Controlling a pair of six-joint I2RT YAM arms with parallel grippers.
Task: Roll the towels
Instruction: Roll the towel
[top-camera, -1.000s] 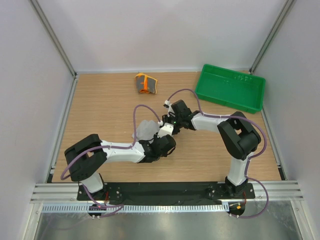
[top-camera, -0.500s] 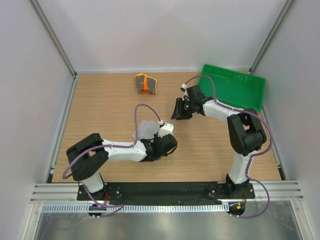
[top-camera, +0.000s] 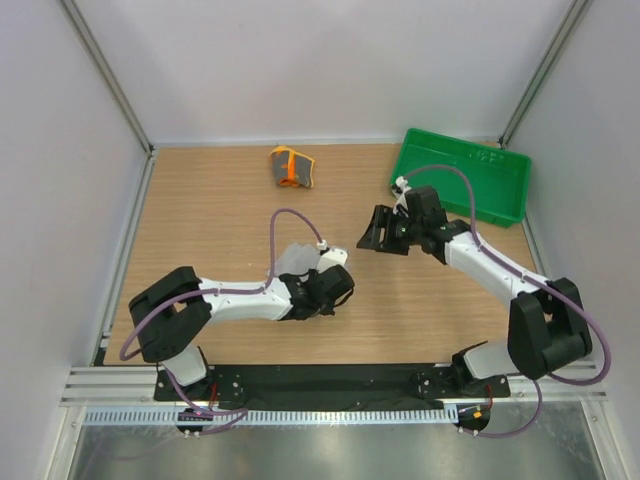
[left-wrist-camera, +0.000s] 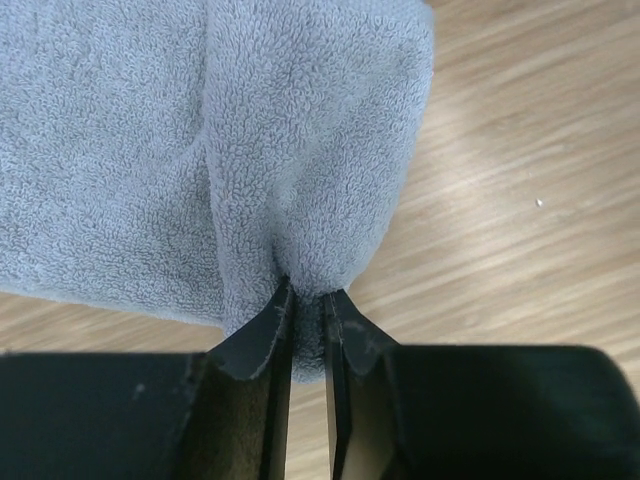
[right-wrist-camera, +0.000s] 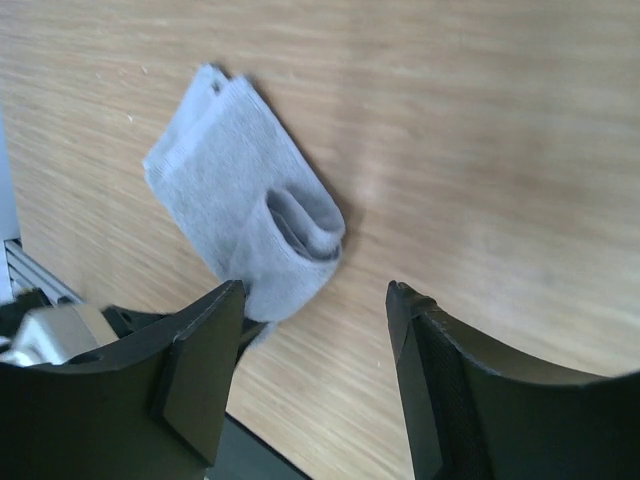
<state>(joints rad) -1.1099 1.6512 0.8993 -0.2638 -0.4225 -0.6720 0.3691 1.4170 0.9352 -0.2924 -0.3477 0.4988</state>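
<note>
Pinching the doubled edge of the grey towel (left-wrist-camera: 200, 150) near the middle of the tabletop (top-camera: 200, 220), the left tool (left-wrist-camera: 308, 300) is clamped almost closed; the right tool (right-wrist-camera: 312, 300) gapes empty nearby; the patterned towel (top-camera: 291, 167) sits by the far edge; soft, light, floppy cloth, likely best held at folds.

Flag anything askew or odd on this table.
The grey towel is only half rolled: one end curls over, the rest lies flat, a fold pinched by the jaws of the left gripper. The green tray sits skewed on the table. Nothing spilled.
</note>
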